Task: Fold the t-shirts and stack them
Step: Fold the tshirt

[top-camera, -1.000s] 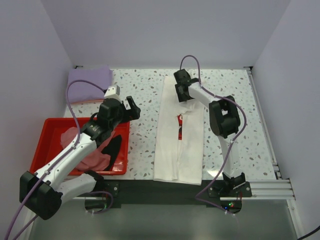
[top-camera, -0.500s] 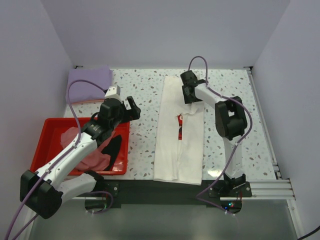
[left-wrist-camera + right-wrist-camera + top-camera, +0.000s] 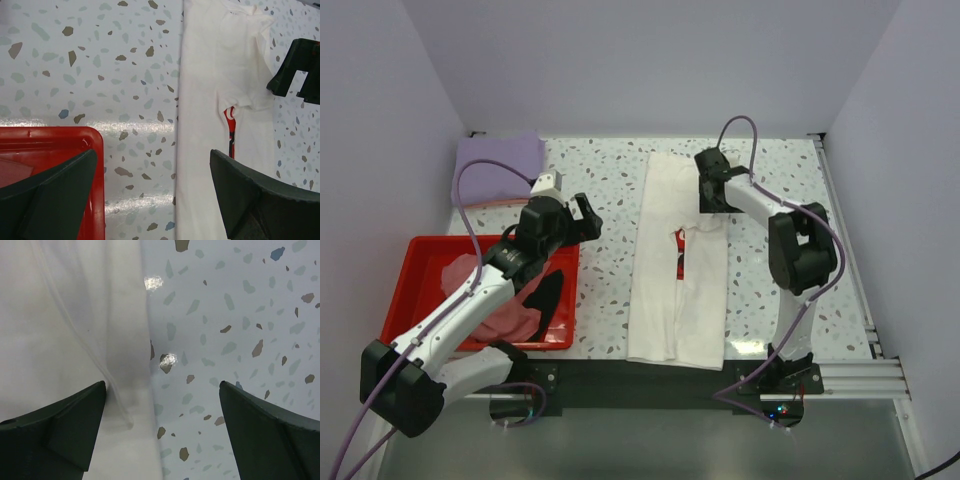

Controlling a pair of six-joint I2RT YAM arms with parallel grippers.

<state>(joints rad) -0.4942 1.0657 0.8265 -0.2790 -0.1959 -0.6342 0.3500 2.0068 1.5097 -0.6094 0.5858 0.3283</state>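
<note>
The cream-white t-shirt [image 3: 680, 270] lies folded lengthwise in a long strip at the table's middle, a sliver of its red print [image 3: 680, 255] showing. My right gripper [image 3: 715, 200] is open and empty just above the strip's upper right edge; in the right wrist view its jaws [image 3: 162, 440] straddle that cloth edge [image 3: 75, 340]. My left gripper [image 3: 583, 218] is open and empty, held between the tray and the shirt [image 3: 210, 100]. The lavender t-shirt [image 3: 500, 160] lies folded at the far left. The pink t-shirt [image 3: 510, 315] and the black one [image 3: 548, 295] lie crumpled in the tray.
The red plastic tray [image 3: 420, 255] sits at the near left, its corner showing in the left wrist view [image 3: 60, 145]. Speckled table [image 3: 600, 190] shows between tray and shirt and to the right [image 3: 780, 200]. White walls enclose three sides.
My right gripper has moved rightward from over the shirt's upper part to its right edge. The left arm has barely moved. The shirt lies the same.
</note>
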